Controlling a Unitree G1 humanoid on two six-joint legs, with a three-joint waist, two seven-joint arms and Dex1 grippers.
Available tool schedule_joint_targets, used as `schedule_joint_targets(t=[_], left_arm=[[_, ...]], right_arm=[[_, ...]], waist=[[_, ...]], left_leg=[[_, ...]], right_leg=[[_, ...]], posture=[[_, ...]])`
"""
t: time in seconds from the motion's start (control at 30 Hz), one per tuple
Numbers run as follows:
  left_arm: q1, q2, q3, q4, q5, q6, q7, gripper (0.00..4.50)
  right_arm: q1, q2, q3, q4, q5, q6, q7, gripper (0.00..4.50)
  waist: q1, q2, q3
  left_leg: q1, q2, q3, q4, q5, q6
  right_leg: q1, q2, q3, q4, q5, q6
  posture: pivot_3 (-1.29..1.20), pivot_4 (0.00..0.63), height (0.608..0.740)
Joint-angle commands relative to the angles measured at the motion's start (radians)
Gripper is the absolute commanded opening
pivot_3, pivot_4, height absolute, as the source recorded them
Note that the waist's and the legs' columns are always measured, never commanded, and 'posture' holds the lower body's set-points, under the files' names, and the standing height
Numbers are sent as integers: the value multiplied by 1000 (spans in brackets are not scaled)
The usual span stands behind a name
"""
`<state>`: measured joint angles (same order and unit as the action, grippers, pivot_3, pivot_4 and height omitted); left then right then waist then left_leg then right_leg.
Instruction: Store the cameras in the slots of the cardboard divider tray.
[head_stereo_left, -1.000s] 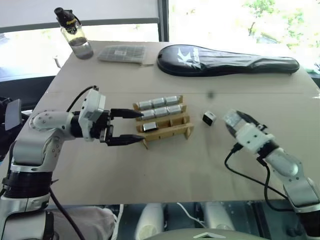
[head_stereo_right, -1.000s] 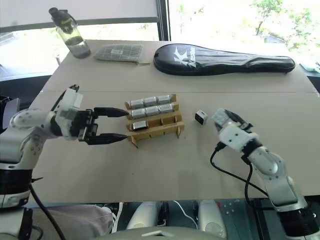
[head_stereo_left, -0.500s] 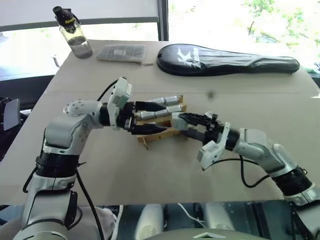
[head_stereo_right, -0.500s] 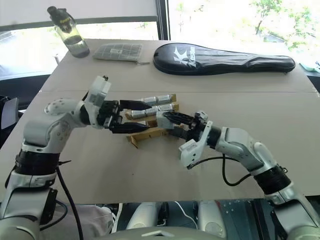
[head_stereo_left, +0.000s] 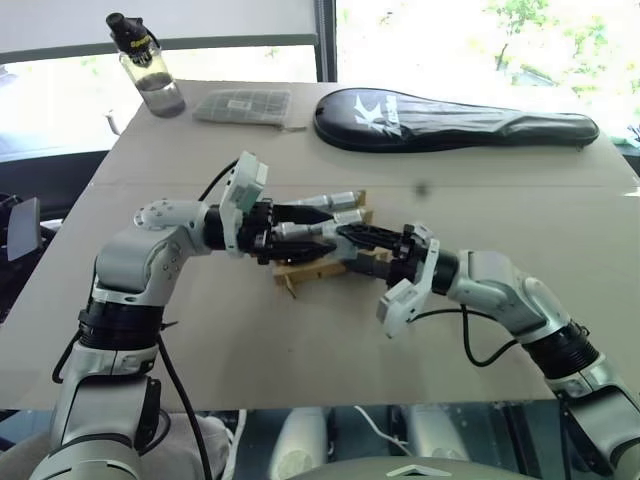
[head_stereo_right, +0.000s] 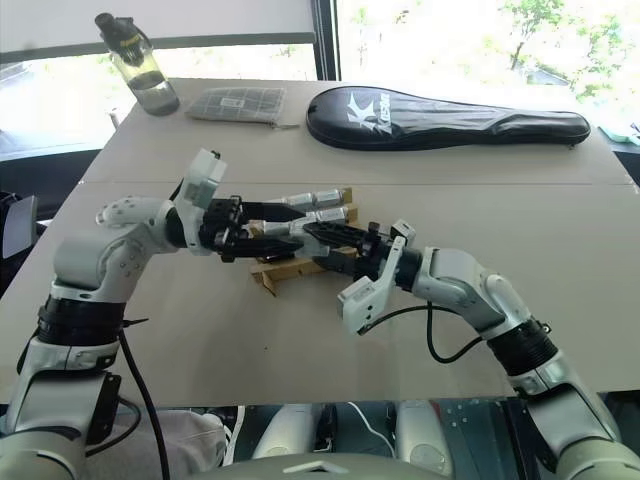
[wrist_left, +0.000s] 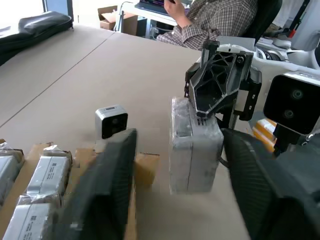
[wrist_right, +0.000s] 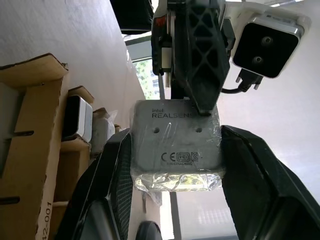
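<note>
A plastic-wrapped silver camera (wrist_right: 176, 152) hangs just above the cardboard divider tray (head_stereo_left: 303, 272) at mid-table. My right gripper (head_stereo_left: 347, 236) reaches in from the right and is shut on its two sides. My left gripper (head_stereo_left: 328, 222) comes from the left, and its fingers (wrist_right: 192, 55) are still open around the camera's flat faces. Several wrapped cameras (head_stereo_left: 336, 201) lie in the tray's far rows. One bare camera (wrist_left: 111, 120) with a black face stands on the table beyond the tray, to its right.
At the table's far edge stand a bottle (head_stereo_left: 147, 70), a flat grey packet (head_stereo_left: 245, 106) and a long black racket case (head_stereo_left: 455, 120). A person in a plaid shirt (wrist_left: 215, 25) sits beyond the table's right side.
My right arm swung in from the right with the camera, to above the tray. My left gripper edged right, and its wide-open fingers narrowed around that camera.
</note>
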<state>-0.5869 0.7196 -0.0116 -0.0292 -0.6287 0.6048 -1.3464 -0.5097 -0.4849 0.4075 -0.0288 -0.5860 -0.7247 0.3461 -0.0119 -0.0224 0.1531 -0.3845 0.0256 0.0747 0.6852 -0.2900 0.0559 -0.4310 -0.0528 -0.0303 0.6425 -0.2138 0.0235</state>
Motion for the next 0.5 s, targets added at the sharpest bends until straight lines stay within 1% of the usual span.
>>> schedule_joint_targets(t=[0.03, 0.07, 0.23, 0.3, 0.33, 0.4, 0.43, 0.5], left_arm=[[-22, 4, 12, -27, -17, 6, -5, 878], [-22, 4, 12, -28, -18, 8, -7, 671], [-18, 9, 5, -31, -13, 10, -18, 682], [-20, 8, 5, -28, -10, 8, -20, 682], [-21, 8, 5, -26, -9, 8, -20, 682], [-24, 6, 7, -22, -6, 4, -18, 682], [-27, 4, 9, -18, -4, 0, -17, 682], [-32, -6, 20, -3, 12, -47, -12, 682]], right_arm=[[-18, 7, -5, -28, 7, -15, 2, 1910], [-18, 9, -4, -29, 6, -13, 3, 1910], [-9, 10, -9, -46, 0, 7, 11, 1910], [-5, 10, -19, -57, -3, 22, 10, 2948], [-6, 10, -21, -59, 0, 20, 8, 3272], [-8, 12, -32, -64, -9, 6, -17, 4094], [-7, 15, -40, -67, -9, 5, -30, 4387], [2, 15, -51, -73, 3, 12, -36, 4387]], waist=[[0, 0, 0], [0, 0, 0], [0, 0, 0], [0, 0, 0], [0, 0, 0], [0, 0, 0], [0, 0, 0], [0, 0, 0]], left_leg=[[0, 0, 0, 0, 0, 0], [0, 0, 0, 0, 0, 0], [0, 0, 0, 0, 0, 0], [0, 0, 0, 0, 0, 0], [0, 0, 0, 0, 0, 0], [0, 0, 0, 0, 0, 0], [0, 0, 0, 0, 0, 0], [0, 0, 0, 0, 0, 0]], right_leg=[[0, 0, 0, 0, 0, 0], [0, 0, 0, 0, 0, 0], [0, 0, 0, 0, 0, 0], [0, 0, 0, 0, 0, 0], [0, 0, 0, 0, 0, 0], [0, 0, 0, 0, 0, 0], [0, 0, 0, 0, 0, 0], [0, 0, 0, 0, 0, 0]], posture=[[0, 150, 740], [0, 150, 740], [0, 150, 740], [0, 150, 740], [0, 150, 740], [0, 150, 740], [0, 150, 740], [0, 150, 740]])
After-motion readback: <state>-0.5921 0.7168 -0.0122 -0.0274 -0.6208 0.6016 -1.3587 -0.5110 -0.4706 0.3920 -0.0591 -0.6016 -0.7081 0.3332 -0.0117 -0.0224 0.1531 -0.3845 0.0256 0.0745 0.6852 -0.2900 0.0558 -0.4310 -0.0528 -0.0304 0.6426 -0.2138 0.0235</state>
